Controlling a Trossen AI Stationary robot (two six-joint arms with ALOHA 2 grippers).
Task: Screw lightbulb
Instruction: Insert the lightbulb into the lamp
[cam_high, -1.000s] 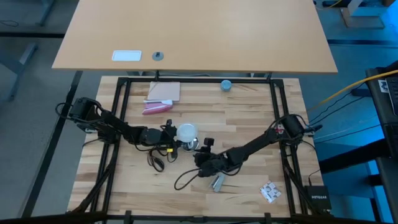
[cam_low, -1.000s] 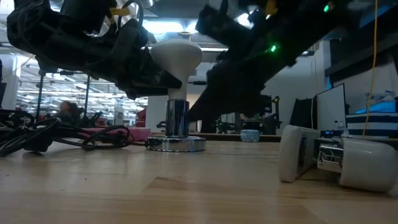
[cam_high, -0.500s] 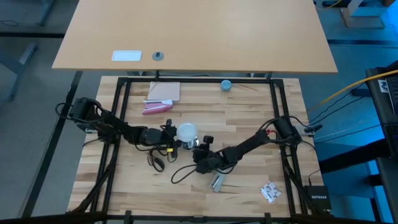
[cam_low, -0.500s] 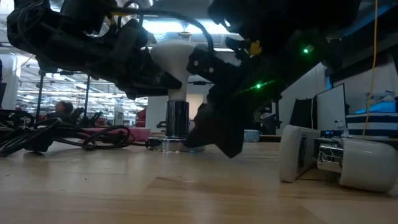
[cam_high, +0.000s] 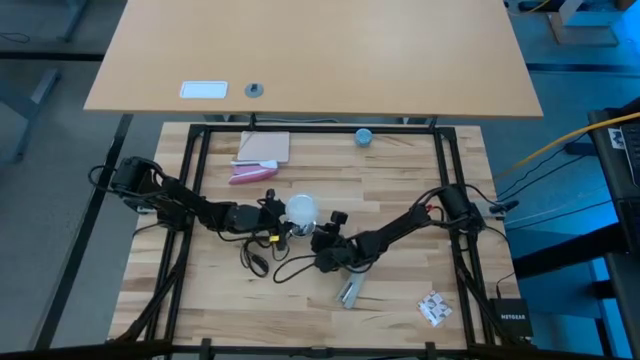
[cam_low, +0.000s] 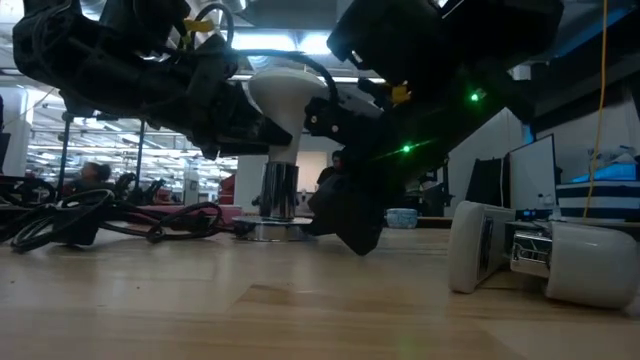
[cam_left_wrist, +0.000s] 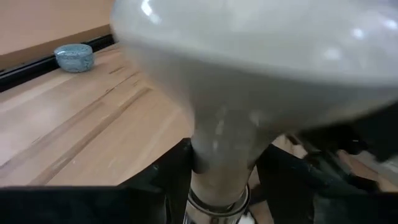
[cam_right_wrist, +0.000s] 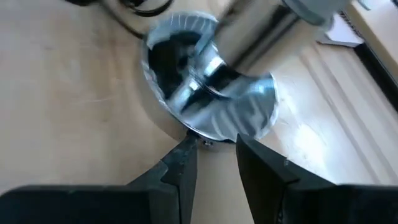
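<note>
Lightbulb (cam_low: 290, 95) neck hidden between jaws

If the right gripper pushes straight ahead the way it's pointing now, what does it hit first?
Most likely the shiny round metal base under the lightbulb. In the right wrist view the right gripper has its fingers open with the base's rim just ahead of the tips, though the exact gap is unclear.

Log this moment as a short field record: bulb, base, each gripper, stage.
bulb: lightbulb stands upright, neck in the metal socket
base: shiny round base flat on the wooden table
left gripper: left gripper closed around the bulb's neck
right gripper: right gripper low at the base's edge, fingers slightly apart, holding nothing
stage: bulb seated in socket; tightness cannot be judged
</note>
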